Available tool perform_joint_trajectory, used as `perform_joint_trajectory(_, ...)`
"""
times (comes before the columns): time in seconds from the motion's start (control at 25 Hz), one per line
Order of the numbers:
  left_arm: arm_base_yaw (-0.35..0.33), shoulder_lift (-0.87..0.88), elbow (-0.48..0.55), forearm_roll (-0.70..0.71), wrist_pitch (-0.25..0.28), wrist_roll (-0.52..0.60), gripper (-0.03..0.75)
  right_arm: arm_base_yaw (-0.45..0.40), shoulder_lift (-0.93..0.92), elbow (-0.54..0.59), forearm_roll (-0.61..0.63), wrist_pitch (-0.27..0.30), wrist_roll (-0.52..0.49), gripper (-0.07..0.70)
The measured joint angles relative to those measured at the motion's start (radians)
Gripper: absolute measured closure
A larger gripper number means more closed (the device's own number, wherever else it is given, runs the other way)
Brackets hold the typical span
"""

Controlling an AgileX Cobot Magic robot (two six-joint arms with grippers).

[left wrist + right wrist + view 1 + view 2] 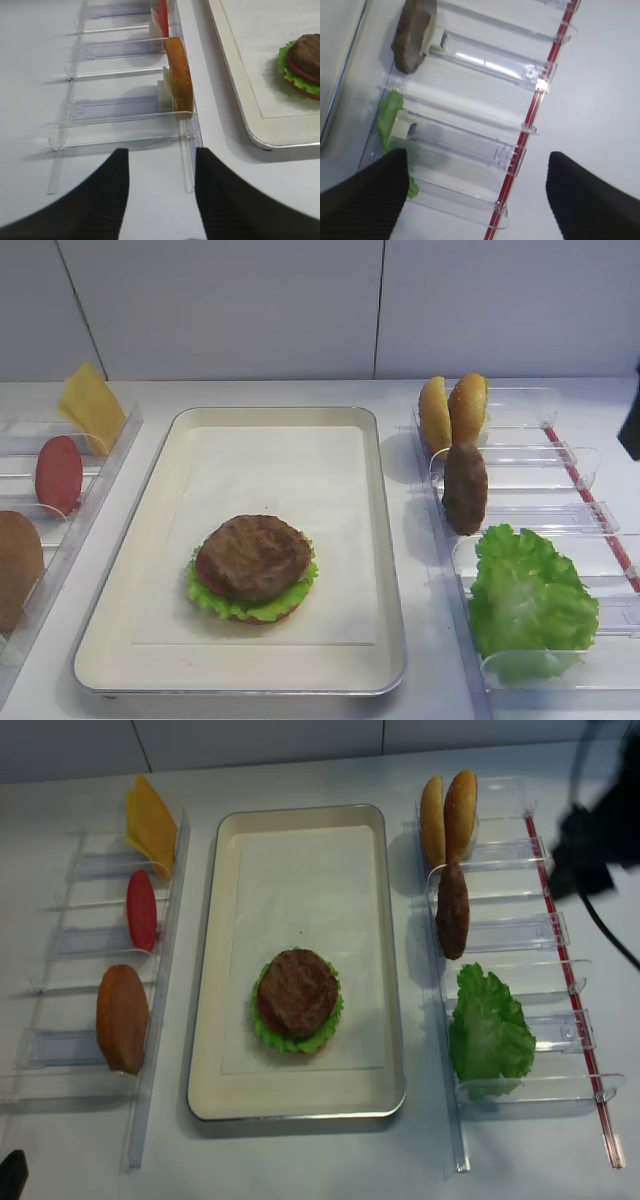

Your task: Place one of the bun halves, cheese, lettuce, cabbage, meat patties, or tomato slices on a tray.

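Two layers plus a red slice already sit on the tray: a meat patty on lettuce, w/ a tomato slice edge peeking out under the patty. Spare stock is in the clear racks: 2nd patty and bun halves on the right rack, more lettuce nearer the front; cheese, a tomato slice and a bun half on the left rack.

Right hand hangs above the right rack, fingers spread wide, nothing between them. Left hand hovers over the table by the left rack's near end, fingers parted, empty.

Risks, as I judge it:
- right hand sits over the outer, red-strip side of the rack, well off the food at the inner end; closing here grabs air or a plastic divider
- racks look light, a clipped wall could drag the whole rack and tip the upright patty/buns
- lettuce is floppy, a pinch on a frill may slip or lift only part
- dropping a piece off-centre could slide the stack

Views: right wrist cam shows finger spacing and the rack below; high views show that arm only as a dark blur at the right edge. Left wrist cam shows the red slice under the patty clearly. Realsense view alone takes in both racks whole
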Motion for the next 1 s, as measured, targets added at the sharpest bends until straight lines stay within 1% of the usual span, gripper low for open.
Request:
perform_joint_trajectory(0.16, 0.0, 0.0, 0.0, 0.0, 0.0, 0.0, 0.407, -0.024, -0.188, 0.146, -0.02, -0.059, -0.006, 0.057)
perform_joint_trajectory(0.24, 0.0, 0.0, 0.0, 0.0, 0.0, 0.0, 0.407, -0.025, -0.286, 0.217, -0.052, -0.074, 0.01, 0.057)
perform_joint_trajectory(0.32, 0.0, 0.0, 0.0, 0.0, 0.0, 0.0, 0.407, -0.025, -0.371, 0.271, -0.077, -0.075, 0.038, 0.058)
perform_joint_trajectory(0.44, 0.0, 0.0, 0.0, 0.0, 0.0, 0.0, 0.407, -0.026, -0.499, 0.343, -0.085, -0.082, 0.075, 0.058)
perform_joint_trajectory(0.6, 0.0, 0.0, 0.0, 0.0, 0.0, 0.0, 0.407, -0.026, -0.675, 0.44, -0.087, -0.115, 0.126, 0.057)
perform_joint_trajectory(0.72, 0.0, 0.0, 0.0, 0.0, 0.0, 0.0, 0.407, -0.026, -0.797, 0.507, -0.106, -0.115, 0.154, 0.057)
perform_joint_trajectory(0.84, 0.0, 0.0, 0.0, 0.0, 0.0, 0.0, 0.408, -0.026, -0.91, 0.555, -0.109, -0.109, 0.16, 0.058)
perform_joint_trajectory(1.0, 0.0, 0.0, 0.0, 0.0, 0.0, 0.0, 0.412, -0.026, -1.044, 0.594, -0.109, -0.1, 0.16, 0.058)
